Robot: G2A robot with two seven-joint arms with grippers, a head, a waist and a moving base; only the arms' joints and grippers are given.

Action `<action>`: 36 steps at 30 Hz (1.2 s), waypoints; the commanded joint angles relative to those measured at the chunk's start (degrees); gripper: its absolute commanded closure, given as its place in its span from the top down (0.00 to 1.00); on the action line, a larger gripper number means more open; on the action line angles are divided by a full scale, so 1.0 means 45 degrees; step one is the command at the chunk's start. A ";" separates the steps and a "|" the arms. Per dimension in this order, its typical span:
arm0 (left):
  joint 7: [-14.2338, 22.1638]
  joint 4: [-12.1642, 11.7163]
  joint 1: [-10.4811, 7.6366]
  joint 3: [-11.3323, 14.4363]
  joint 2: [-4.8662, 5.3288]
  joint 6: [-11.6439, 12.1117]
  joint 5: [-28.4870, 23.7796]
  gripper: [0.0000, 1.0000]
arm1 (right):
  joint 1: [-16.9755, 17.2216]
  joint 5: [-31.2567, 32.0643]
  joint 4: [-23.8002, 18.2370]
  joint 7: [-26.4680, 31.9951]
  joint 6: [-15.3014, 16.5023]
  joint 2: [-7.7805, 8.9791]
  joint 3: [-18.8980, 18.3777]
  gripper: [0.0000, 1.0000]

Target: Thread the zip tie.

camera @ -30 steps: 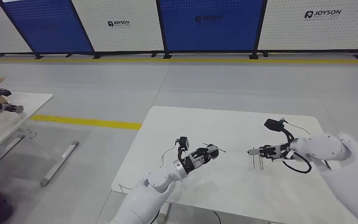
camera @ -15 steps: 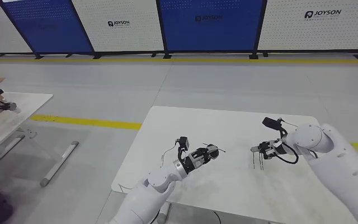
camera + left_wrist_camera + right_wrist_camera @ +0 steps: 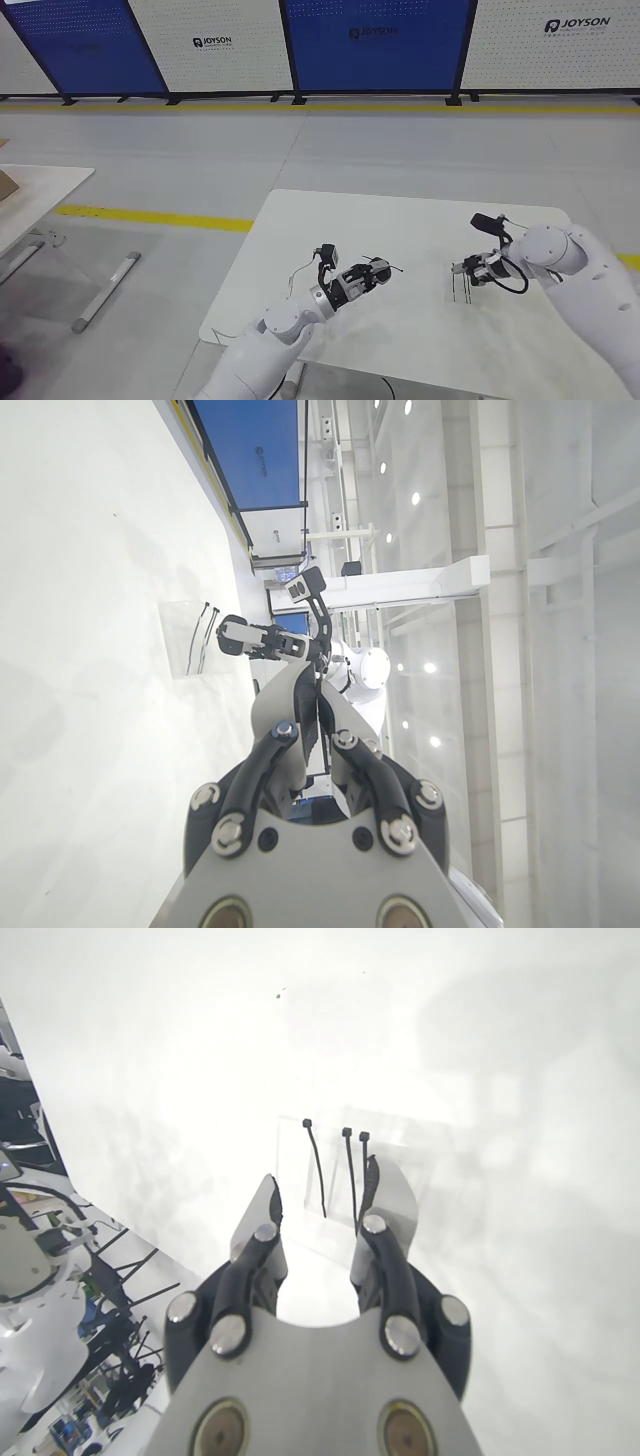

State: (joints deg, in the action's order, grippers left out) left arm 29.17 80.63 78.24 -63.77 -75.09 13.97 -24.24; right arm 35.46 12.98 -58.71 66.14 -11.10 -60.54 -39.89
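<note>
Three black zip ties (image 3: 350,1173) lie side by side on a clear sheet (image 3: 292,1138) on the white table (image 3: 400,220). My right gripper (image 3: 322,1188) hangs open just above their tail ends, one finger (image 3: 372,1178) over the outer tie. From above, the zip ties (image 3: 462,288) lie just under the right gripper (image 3: 458,269). My left gripper (image 3: 378,268) is held mid-table, facing the right one, its fingers (image 3: 311,700) pressed together. A thin black zip tie (image 3: 392,267) sticks out past them. The left wrist view shows the right gripper (image 3: 225,640) beside the ties (image 3: 200,640).
The table's front edge (image 3: 300,350) runs below the left arm. Grey floor with a yellow line (image 3: 150,217) lies beyond, and another white table (image 3: 40,190) stands at the far left. Bare tabletop lies between the two grippers.
The right arm has drawn its elbow in and its gripper has shifted slightly, staying over the zip ties. The left arm has not moved.
</note>
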 commanded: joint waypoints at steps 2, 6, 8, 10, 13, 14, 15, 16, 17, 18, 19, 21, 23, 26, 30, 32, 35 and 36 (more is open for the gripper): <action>0.0000 0.0000 0.0000 0.0000 0.0000 0.0000 0.0000 0.00 | 0.0155 0.0071 -0.0173 -0.0001 0.0032 0.0057 -0.0144 0.31; 0.0000 0.0000 0.0000 0.0000 0.0000 0.0000 0.0000 0.00 | 0.0342 0.0194 -0.0411 0.0048 0.0034 0.0122 -0.0307 0.27; 0.0000 0.0000 0.0000 0.0000 0.0000 0.0000 0.0000 0.00 | 0.0398 0.0286 -0.0481 0.0066 -0.0082 0.0133 -0.0357 0.28; 0.0000 0.0000 0.0000 0.0000 0.0000 0.0000 0.0000 0.00 | 0.0428 0.0340 -0.0502 0.0108 -0.0133 0.0130 -0.0381 0.27; 0.0000 0.0000 0.0000 0.0000 0.0000 0.0000 0.0000 0.00 | 0.0430 0.0382 -0.0469 0.0195 -0.0186 0.0105 -0.0406 0.25; 0.0000 0.0000 0.0000 0.0000 0.0000 0.0000 0.0000 0.00 | 0.0420 0.0392 -0.0430 0.0223 -0.0199 0.0090 -0.0411 0.24; 0.0000 0.0000 0.0000 0.0000 0.0000 0.0000 0.0000 0.00 | 0.0411 0.0397 -0.0403 0.0248 -0.0197 0.0076 -0.0409 0.23; 0.0000 0.0000 0.0000 0.0000 0.0000 0.0000 0.0000 0.00 | 0.0399 0.0405 -0.0367 0.0274 -0.0200 0.0061 -0.0403 0.23; 0.0000 0.0000 0.0000 0.0000 0.0000 0.0000 0.0000 0.00 | 0.0371 0.0430 -0.0319 0.0313 -0.0222 0.0034 -0.0381 0.23; 0.0000 0.0000 0.0000 0.0000 0.0000 0.0000 0.0000 0.00 | 0.0347 0.0445 -0.0281 0.0332 -0.0240 0.0010 -0.0362 0.23; 0.0000 0.0000 0.0000 0.0000 0.0000 0.0000 0.0000 0.00 | 0.0320 0.0454 -0.0236 0.0349 -0.0255 -0.0013 -0.0345 0.23; 0.0000 0.0000 0.0000 0.0000 0.0000 0.0000 0.0000 0.00 | 0.0240 0.0477 -0.0097 0.0370 -0.0320 -0.0079 -0.0308 0.22; 0.0000 0.0000 0.0000 0.0000 0.0000 0.0000 0.0000 0.00 | 0.0197 0.0478 -0.0021 0.0401 -0.0318 -0.0117 -0.0287 0.25; 0.0000 0.0000 0.0000 0.0000 0.0000 0.0000 0.0000 0.00 | 0.0101 0.0577 0.0103 0.0498 -0.0355 -0.0200 -0.0194 0.25; 0.0000 0.0000 0.0000 0.0000 0.0000 0.0000 0.0000 0.00 | 0.0002 0.0621 0.0259 0.0579 -0.0362 -0.0302 -0.0119 0.27; 0.0000 0.0000 0.0000 0.0000 0.0000 0.0000 0.0000 0.00 | -0.0054 0.0661 0.0341 0.0623 -0.0359 -0.0353 -0.0080 0.26; 0.0000 0.0000 0.0000 0.0000 0.0000 0.0000 0.0000 0.00 | -0.0136 0.0780 0.0427 0.0697 -0.0425 -0.0436 0.0016 0.27; 0.0000 0.0000 0.0000 0.0000 0.0000 0.0000 0.0000 0.00 | -0.0158 0.0802 0.0455 0.0701 -0.0448 -0.0460 0.0035 0.27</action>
State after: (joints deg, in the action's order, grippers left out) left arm 29.17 80.63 78.24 -63.77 -75.09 13.97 -24.24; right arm 34.84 16.49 -56.77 69.26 -13.00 -62.52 -39.81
